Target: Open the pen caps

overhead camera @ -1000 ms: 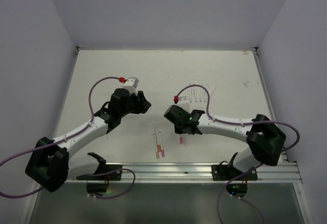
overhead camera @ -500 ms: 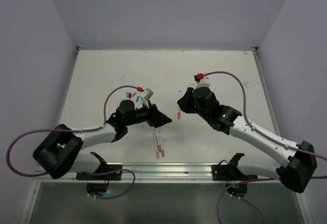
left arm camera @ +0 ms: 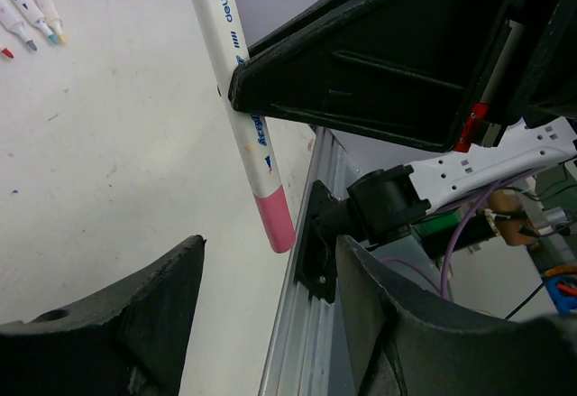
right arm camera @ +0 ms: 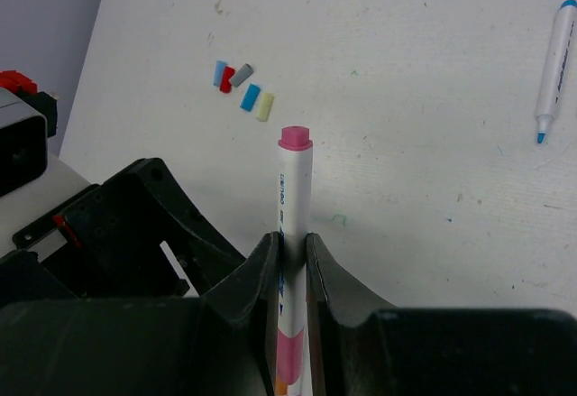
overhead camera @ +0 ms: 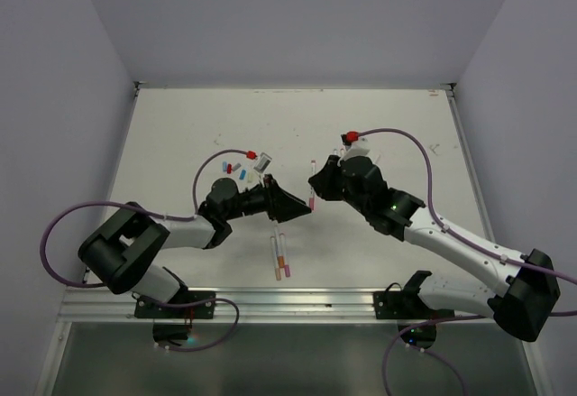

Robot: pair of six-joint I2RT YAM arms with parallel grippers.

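Pink-cap pen [left arm camera: 261, 166] w/ "deli" print

Lower end of pen [right arm camera: 294, 188] just above bottom edge, barrel sides behind fingers of right end effector [right arm camera: 290, 247].

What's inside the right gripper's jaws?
A thin white-barrelled marker pen, pinched mid-barrel by the right gripper. Its pink cap, not yet pulled off, sticks out past the fingertips. The barrel's rear end sticks out on the other side of the fingers.
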